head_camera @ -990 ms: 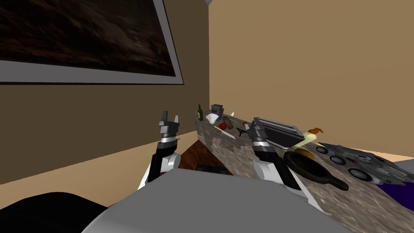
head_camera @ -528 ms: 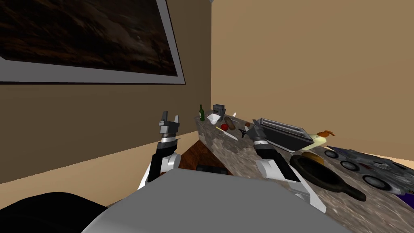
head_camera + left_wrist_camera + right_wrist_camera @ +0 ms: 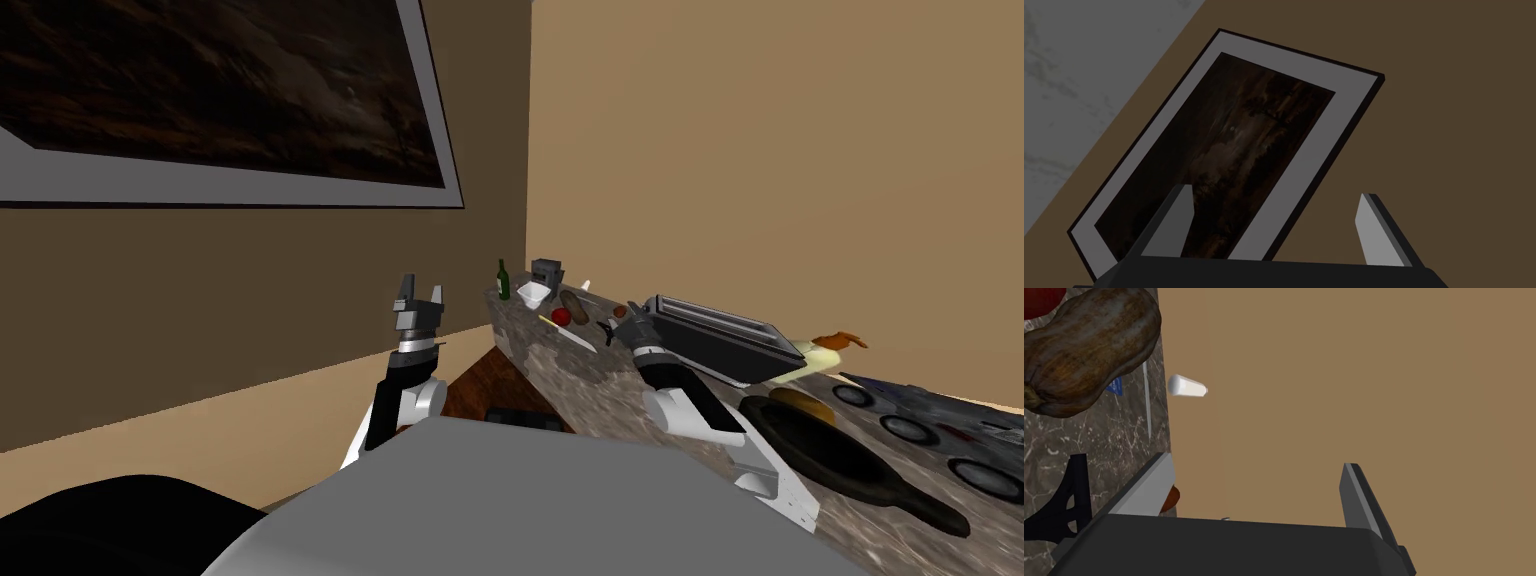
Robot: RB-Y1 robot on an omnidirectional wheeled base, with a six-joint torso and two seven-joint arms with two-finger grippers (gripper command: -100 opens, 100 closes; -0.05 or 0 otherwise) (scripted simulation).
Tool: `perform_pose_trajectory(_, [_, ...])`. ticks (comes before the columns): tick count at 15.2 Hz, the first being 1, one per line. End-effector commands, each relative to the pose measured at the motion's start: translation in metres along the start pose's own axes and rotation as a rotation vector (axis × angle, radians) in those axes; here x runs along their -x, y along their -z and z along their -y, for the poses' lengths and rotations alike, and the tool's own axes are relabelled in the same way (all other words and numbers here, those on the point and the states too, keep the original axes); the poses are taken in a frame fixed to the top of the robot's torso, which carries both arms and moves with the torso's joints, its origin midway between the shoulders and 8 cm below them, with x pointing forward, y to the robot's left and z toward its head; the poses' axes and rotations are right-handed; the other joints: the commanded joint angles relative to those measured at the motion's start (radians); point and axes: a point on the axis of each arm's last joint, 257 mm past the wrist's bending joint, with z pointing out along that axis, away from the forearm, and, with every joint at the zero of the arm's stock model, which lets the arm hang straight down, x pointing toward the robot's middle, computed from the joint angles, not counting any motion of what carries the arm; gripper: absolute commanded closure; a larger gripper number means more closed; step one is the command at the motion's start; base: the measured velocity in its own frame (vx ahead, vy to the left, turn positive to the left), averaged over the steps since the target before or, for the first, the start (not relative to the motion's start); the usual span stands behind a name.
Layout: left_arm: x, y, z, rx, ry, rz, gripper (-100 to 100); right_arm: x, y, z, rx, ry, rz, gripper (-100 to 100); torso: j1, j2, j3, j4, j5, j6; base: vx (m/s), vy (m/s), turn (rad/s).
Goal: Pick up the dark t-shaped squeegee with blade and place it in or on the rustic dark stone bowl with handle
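The dark T-shaped squeegee [image 3: 605,328] lies flat on the marbled counter [image 3: 560,365], beside a red apple and a brown gourd. In the right wrist view the squeegee [image 3: 1066,503] sits just outside one finger, not between the two. My right gripper [image 3: 626,316] [image 3: 1256,463] hovers open right next to it, nothing between its fingers. The dark stone bowl with a long handle [image 3: 840,462] rests on the counter nearer to me, beside my right forearm. My left gripper [image 3: 418,298] [image 3: 1275,194] is raised off the counter's left end, open and empty.
A dark toaster [image 3: 725,342] stands right of my right gripper. The red apple [image 3: 561,316], brown gourd [image 3: 1084,353], knife [image 3: 572,334], white dish [image 3: 533,292], green bottle [image 3: 503,280] and grey box [image 3: 546,270] crowd the far end. A grey toy vehicle lies far right.
My whole head view has swung, so the counter, bowl and toy vehicle slide rightward and lower. My right gripper stays beside the squeegee, reaching slightly farther. The left arm is still.
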Motion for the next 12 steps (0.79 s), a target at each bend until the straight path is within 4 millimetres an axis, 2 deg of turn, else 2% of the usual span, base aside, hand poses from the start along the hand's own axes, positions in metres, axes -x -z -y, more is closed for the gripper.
perform_pose_trajectory(1, [0.000, 0.000, 0.000, 0.000, 0.000, 0.000, 0, 0.020, -0.005, 0.012, -0.050, -0.035, 0.034, -100, 0.000, 0.000, 0.000, 0.000, 0.000, 0.000, 0.033, 0.032, 0.063])
perform_pose_trajectory(3, [0.000, 0.000, 0.000, 0.000, 0.000, 0.000, 0, 0.023, -0.005, 0.018, -0.075, -0.045, 0.044, -100, 0.001, -0.001, 0.000, 0.000, 0.000, 0.000, 0.032, 0.030, 0.043])
perform_pose_trajectory(4, [0.000, 0.000, 0.000, 0.000, 0.000, 0.000, 0, 0.041, -0.008, 0.025, -0.105, -0.073, 0.076, -100, 0.000, 0.000, 0.000, 0.000, 0.000, 0.000, 0.031, 0.031, 0.050])
perform_pose_trajectory(6, [0.000, 0.000, 0.000, 0.000, 0.000, 0.000, 0, 0.043, -0.007, 0.032, -0.132, -0.085, 0.088, -100, 0.001, 0.000, 0.000, 0.000, 0.000, 0.000, 0.028, 0.028, 0.041])
perform_pose_trajectory(7, [0.000, 0.000, 0.000, 0.000, 0.000, 0.000, 0, 0.063, -0.010, 0.037, -0.159, -0.116, 0.124, -100, 0.000, 0.000, 0.000, 0.000, 0.000, 0.000, 0.030, 0.030, 0.056])
perform_pose_trajectory(9, [0.000, 0.000, 0.000, 0.000, 0.000, 0.000, 0, 0.065, -0.008, 0.044, -0.187, -0.128, 0.138, -100, 0.001, 0.000, 0.000, 0.000, 0.000, 0.000, 0.031, 0.027, 0.044])
perform_pose_trajectory(10, [0.000, 0.000, 0.000, 0.000, 0.000, 0.000, 0, 0.084, -0.010, 0.046, -0.202, -0.158, 0.173, -100, 0.000, 0.000, 0.000, 0.000, 0.000, 0.000, 0.035, 0.030, 0.058])
perform_pose_trajectory(12, [0.000, 0.000, 0.000, 0.000, 0.000, 0.000, 0, 0.088, -0.007, 0.056, -0.238, -0.175, 0.193, -100, 0.001, -0.001, 0.000, 0.000, 0.000, 0.000, 0.039, 0.035, 0.050])
